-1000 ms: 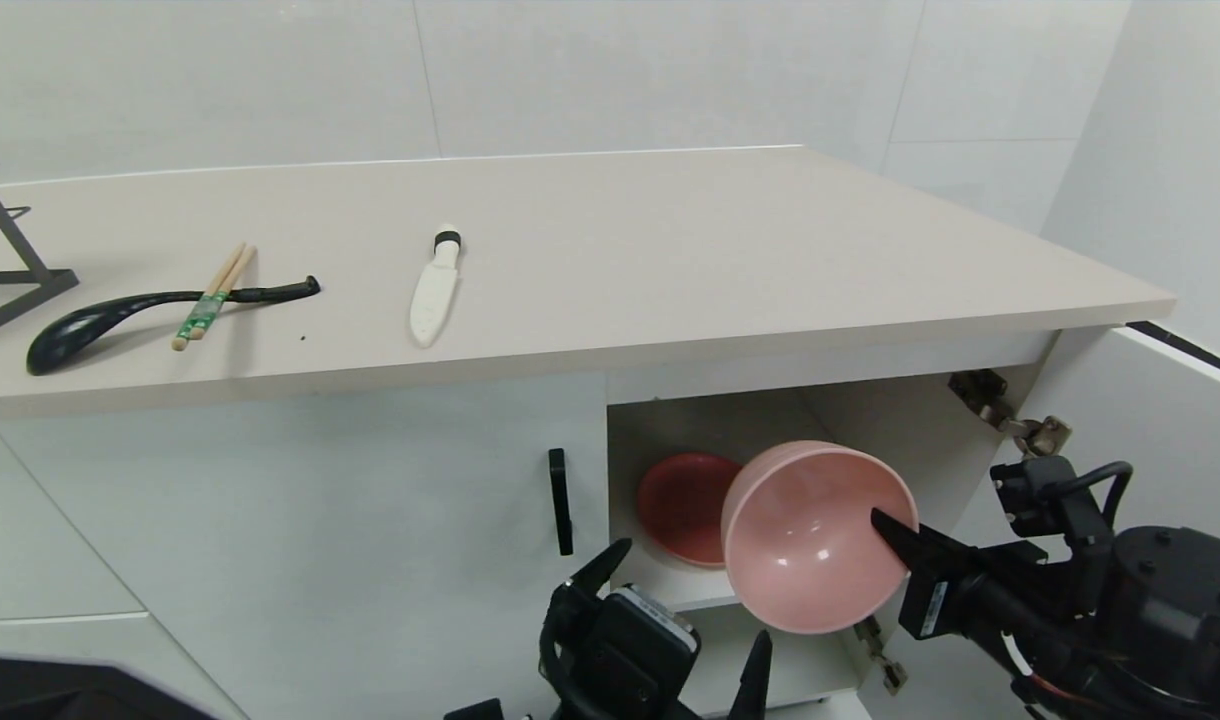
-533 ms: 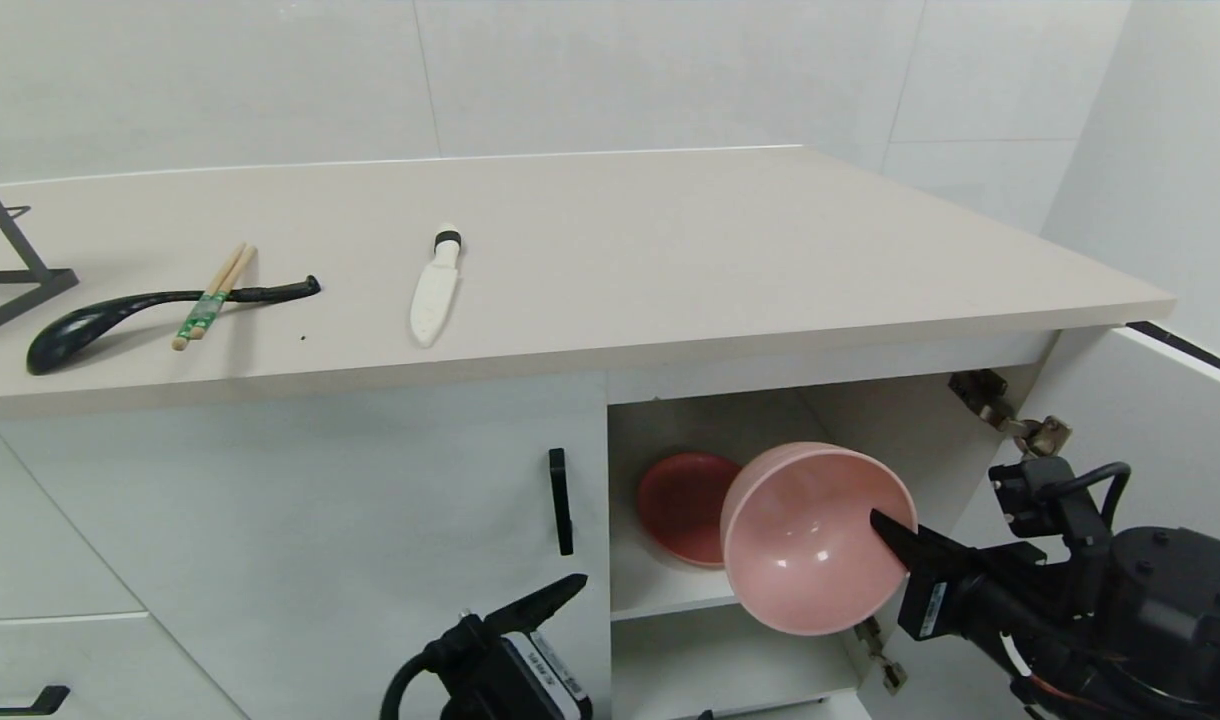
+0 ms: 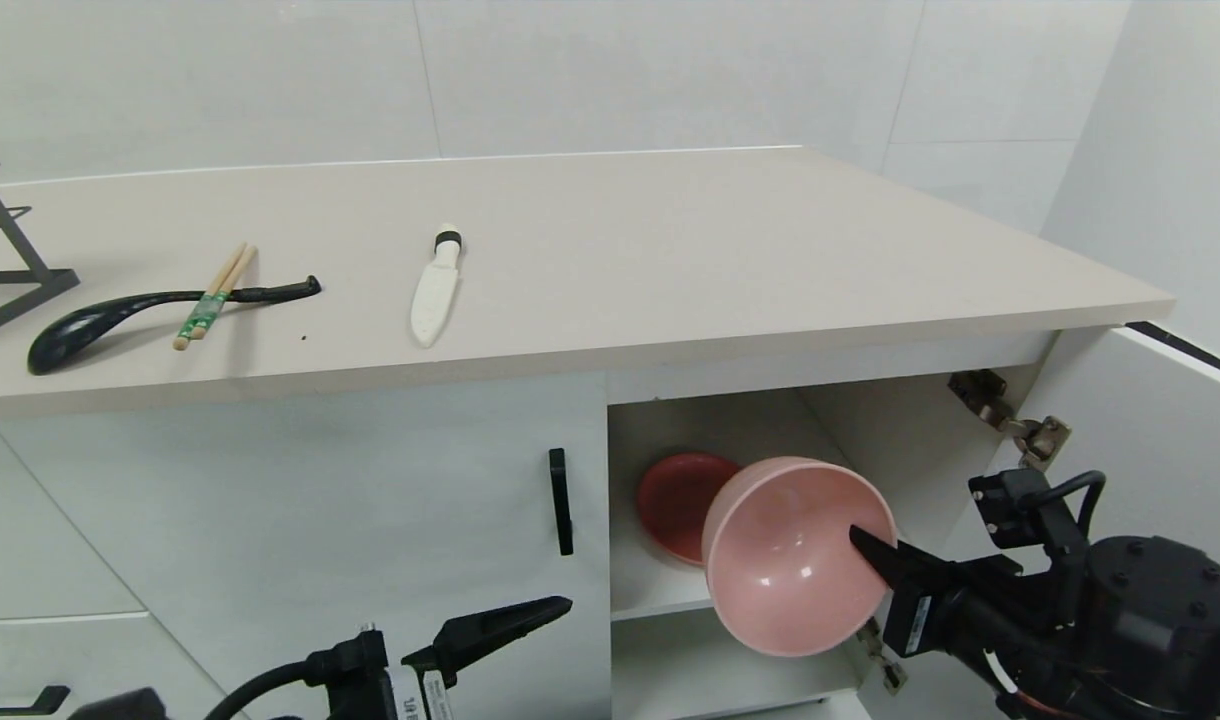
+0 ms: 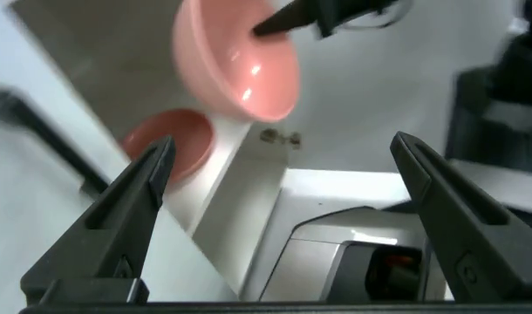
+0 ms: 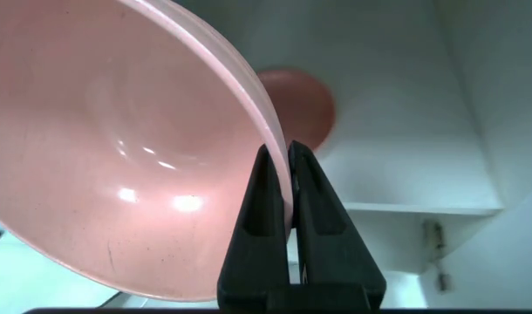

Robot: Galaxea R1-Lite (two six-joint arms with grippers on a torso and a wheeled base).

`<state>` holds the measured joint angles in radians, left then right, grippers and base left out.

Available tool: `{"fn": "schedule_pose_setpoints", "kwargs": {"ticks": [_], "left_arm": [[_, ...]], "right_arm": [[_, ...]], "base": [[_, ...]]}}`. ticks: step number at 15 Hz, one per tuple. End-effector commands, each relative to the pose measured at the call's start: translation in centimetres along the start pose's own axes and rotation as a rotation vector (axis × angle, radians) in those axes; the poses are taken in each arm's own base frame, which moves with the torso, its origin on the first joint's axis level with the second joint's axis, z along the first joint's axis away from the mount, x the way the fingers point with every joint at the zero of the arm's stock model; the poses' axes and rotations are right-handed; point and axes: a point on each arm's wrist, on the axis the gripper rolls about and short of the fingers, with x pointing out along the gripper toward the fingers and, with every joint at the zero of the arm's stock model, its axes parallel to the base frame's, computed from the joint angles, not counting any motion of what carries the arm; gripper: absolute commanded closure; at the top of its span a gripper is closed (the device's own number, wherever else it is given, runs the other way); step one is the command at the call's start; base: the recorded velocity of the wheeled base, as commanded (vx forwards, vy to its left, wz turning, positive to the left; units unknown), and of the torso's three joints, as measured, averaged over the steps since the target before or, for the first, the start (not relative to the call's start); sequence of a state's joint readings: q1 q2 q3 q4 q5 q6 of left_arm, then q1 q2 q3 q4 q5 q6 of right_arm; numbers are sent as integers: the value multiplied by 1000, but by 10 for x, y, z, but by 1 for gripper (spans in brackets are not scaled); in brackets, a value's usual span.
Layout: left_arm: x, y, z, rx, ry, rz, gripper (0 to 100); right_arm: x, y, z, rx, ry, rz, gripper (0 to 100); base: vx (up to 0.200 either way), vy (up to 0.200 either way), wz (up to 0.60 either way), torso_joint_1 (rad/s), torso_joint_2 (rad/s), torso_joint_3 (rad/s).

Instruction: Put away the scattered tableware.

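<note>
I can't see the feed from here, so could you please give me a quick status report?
Right gripper shut on pink bowl rim, bowl tilted at open cupboard. Left gripper open, empty. Red plate on shelf behind bowl.

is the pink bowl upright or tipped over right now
Tipped. The pink bowl hangs on its side, opening facing the head camera, its rim pinched in the right hand before the open cabinet.
</note>
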<state>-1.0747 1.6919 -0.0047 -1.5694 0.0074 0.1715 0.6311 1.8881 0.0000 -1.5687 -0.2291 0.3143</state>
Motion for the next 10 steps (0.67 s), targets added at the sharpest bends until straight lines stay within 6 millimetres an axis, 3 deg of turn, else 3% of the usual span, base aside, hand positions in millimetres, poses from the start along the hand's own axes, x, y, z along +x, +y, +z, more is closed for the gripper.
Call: {"fn": "schedule_pose_setpoints", "kwargs": {"ticks": [1,4,10], "left_arm": [[-3,15,0,48,-22,-37,0],[-13,17,12,63,-101,-64,0],[-25,19,24,75,-176,-39,0]], "right_arm": [[11,-2,-16,0,88,-4,100],[21,-3,-16,34,90,17,100],[66,-32,-13,78,75,-8,100]], "base": [[0,0,0,0,0,0],[0,0,0,0,0,0],[0,0,0,0,0,0]]}}
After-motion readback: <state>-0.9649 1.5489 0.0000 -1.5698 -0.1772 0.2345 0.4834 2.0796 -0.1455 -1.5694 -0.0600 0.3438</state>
